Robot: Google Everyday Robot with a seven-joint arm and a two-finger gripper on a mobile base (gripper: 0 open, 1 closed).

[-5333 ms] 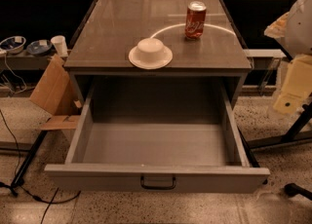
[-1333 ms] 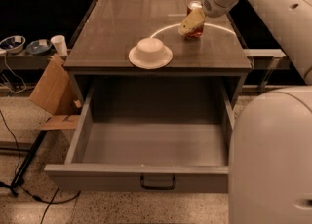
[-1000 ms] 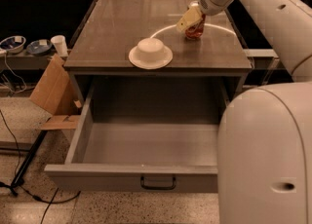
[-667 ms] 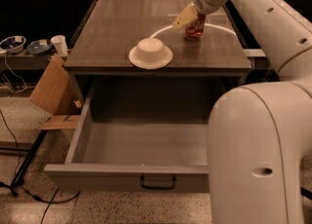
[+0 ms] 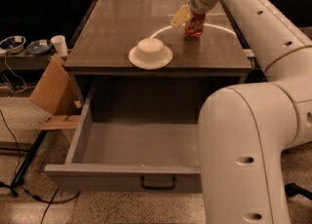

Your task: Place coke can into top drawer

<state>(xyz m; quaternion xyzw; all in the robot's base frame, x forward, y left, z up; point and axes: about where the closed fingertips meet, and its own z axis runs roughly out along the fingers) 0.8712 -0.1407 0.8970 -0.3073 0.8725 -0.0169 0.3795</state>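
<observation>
The coke can (image 5: 194,27), red with a partly hidden top, stands upright on the cabinet top at the back right. My gripper (image 5: 187,16) is right at the can's upper part, coming down from above; the can still rests on the surface. The top drawer (image 5: 122,175) is pulled wide open below the cabinet top, grey and empty inside, with its small dark handle (image 5: 158,184) at the front centre. My large white arm covers the drawer's right side.
A white upturned bowl on a plate (image 5: 150,52) sits on the cabinet top (image 5: 112,28), left of the can. A cardboard box (image 5: 52,89) leans at the cabinet's left. A white cup (image 5: 59,45) and bowls stand on a low shelf at the left. Cables lie on the floor.
My arm came in from the right and reached the can. In the last second its bulk swung further left over the drawer's right side. The can has not moved.
</observation>
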